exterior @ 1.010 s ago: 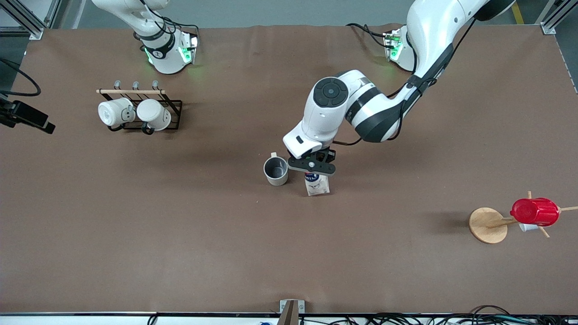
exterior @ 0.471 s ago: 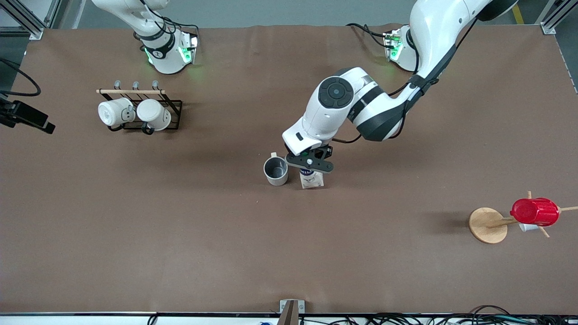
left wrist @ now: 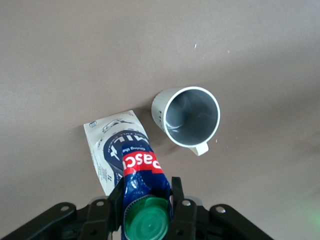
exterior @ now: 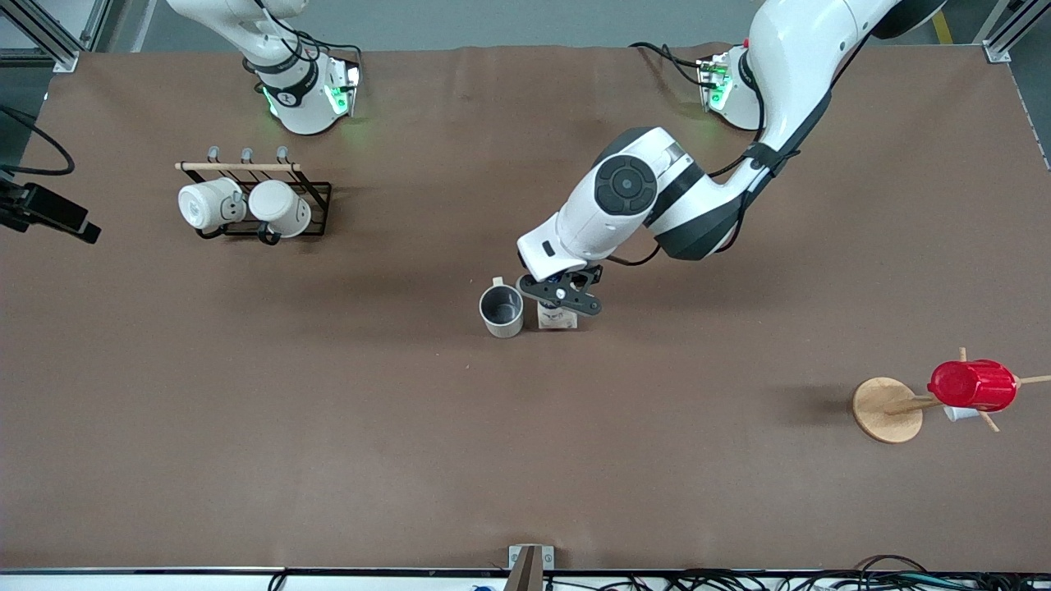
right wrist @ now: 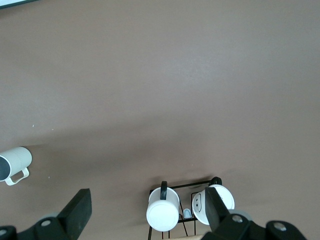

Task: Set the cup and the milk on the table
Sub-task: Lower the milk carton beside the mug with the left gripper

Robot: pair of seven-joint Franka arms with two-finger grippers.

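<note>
**A:** ok so what's on the tabletop (exterior: 246, 427) right now, going from the right arm's end across?

**B:** first up is a black wire rack (exterior: 283, 215) with a wooden rail, two white mugs (exterior: 245, 205) with black handles hanging on it side by side; the right arm is parked above its base, just waiting; its right pincer (right wrist: 145, 212) sits high over that rack with the fingers (right wrist: 77, 207) wide apart, nothing between them

**A:** and the cup?

**B:** around the middle; the cup (exterior: 502, 310) stands upright on the tabletop, dark grey inside showing, its small handle pointing toward the robots' bases; the wrist view has faint lettering on its side

**A:** milk next to it?

**B:** yep, the milk (exterior: 557, 316) is just beside the cup, toward the left arm's end; there's a narrow gap, so not touching as far as I can tell; from the left wrist view you see the green cap, blue upper part, red label, white lower part; can't say for sure if its base is resting on the tabletop or a hair above

**A:** who's got it?

**B:** the left pincer (left wrist: 147, 196), right over it; fingers (left wrist: 176, 192) clamped on the blue upper part, one on each side just under the cap

**A:** anything else?

**B:** toward the left arm's end, well apart from the rest, a round wooden disc base (exterior: 885, 409) with pegs; a red plastic cup (exterior: 973, 385) hangs on one peg
</note>
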